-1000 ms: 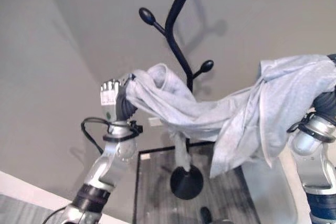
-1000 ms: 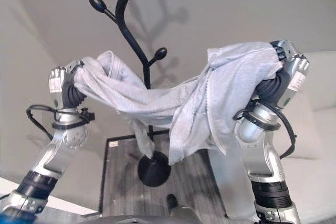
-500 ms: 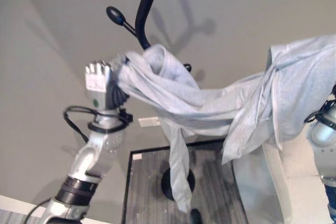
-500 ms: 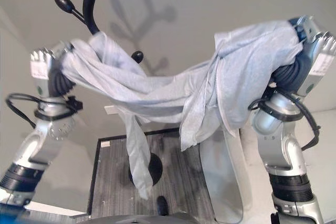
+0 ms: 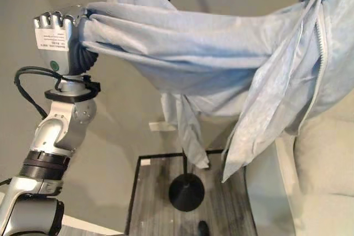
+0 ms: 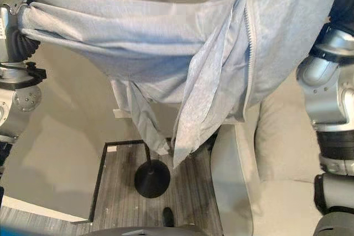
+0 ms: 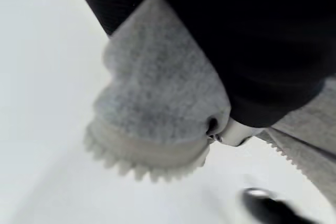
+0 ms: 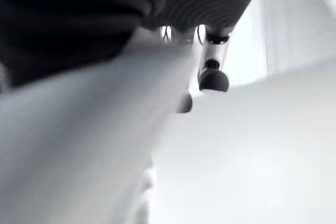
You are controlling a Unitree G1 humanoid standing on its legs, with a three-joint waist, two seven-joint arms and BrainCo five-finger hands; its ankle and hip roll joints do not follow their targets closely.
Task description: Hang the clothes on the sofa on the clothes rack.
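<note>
The jacket (image 5: 221, 64) is stretched high between both arms, in front of the rack (image 5: 186, 190) pole. The left robot hand (image 5: 55, 31) is clenched on one end; I cannot tell the right robot hand's grip. Carrying step; next, lower fabric over a rack hook.

Silver-grey left arm, dark ribbed wrist cover, and a silver robot hand (image 5: 54, 31) bearing a white label.

My left hand (image 5: 55, 34) is raised high, fingers curled tight in a fist; my right forearm is raised on the other side.
</note>
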